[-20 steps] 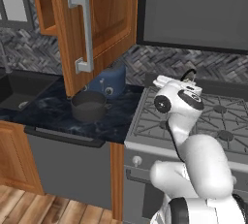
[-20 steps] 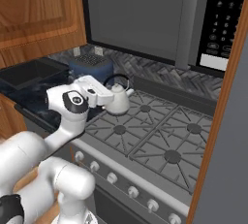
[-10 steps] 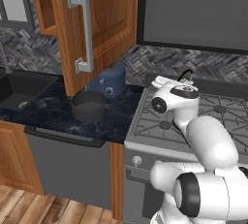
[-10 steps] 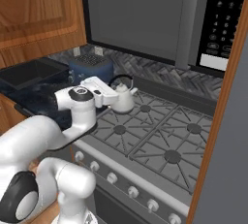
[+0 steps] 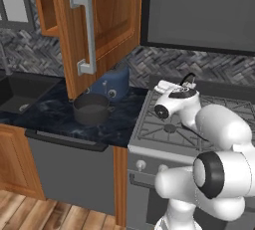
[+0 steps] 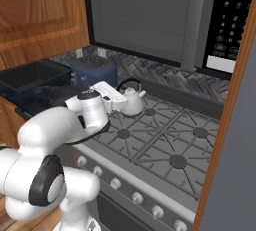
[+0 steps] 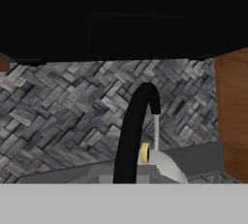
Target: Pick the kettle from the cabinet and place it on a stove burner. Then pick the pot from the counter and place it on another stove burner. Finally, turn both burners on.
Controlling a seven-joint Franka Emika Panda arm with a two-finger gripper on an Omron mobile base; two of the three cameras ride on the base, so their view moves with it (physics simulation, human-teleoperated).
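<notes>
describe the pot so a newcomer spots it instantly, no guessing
Start at the grey steel gas range, then look to the dark marbled counter on its sink side. The pot sits there beneath the open wooden cabinet door, right in front of a blue toaster. It is round, low, dark grey and lidless.

A blue toaster point(image 5: 113, 83) point(image 6: 93, 71) stood against the grey herringbone backsplash point(image 5: 30, 57) point(image 6: 160, 74) point(image 7: 68, 116), to the left of the hand and a little behind it. Farther left lay a black sink point(image 5: 22, 90) point(image 6: 30, 75). Above the hand hung a dark grey microwave door point(image 5: 199, 10) point(image 6: 140, 12), with its black keypad point(image 6: 231, 20) to the right, facing out. Low to the hand's left, a grey dishwasher front point(image 5: 69, 174) carried a dark bar handle point(image 5: 64, 141), above a wooden floor point(image 5: 45, 214).
</notes>
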